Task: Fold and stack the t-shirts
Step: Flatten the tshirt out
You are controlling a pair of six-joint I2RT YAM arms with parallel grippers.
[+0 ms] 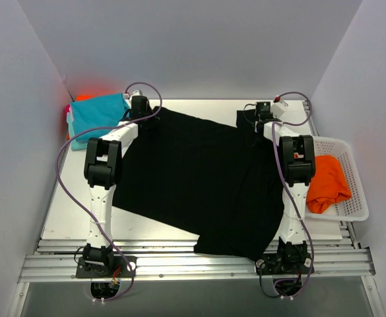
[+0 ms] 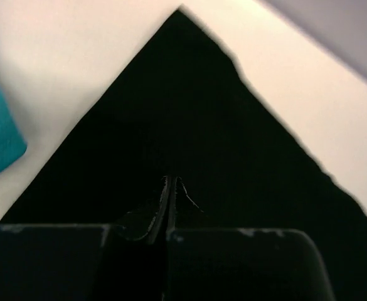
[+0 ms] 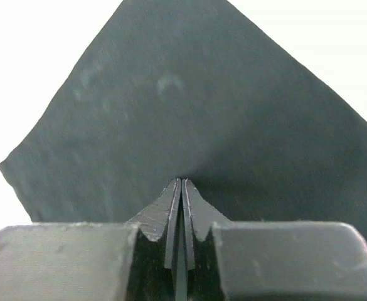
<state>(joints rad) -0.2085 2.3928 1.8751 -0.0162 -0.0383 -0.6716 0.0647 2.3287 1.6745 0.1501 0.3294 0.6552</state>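
from above, the black t-shirt (image 1: 199, 178) lies on the table (image 1: 67, 218), long axis slanting far-left to near-right, near corner overhanging the front edge. left wrist: the left gripper (image 2: 170, 188) pinches cloth near a far corner thinly and may slip. right wrist: the right gripper (image 3: 181, 188) nips puckered cloth; uneven pulls would skew it.

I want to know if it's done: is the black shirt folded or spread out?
Spread out. The black t-shirt lies open across the table; left end effector and right end effector pinch its far corners.

White arms (image 1: 100, 214) with black joints — purple cables (image 1: 57, 165) looping alongside.
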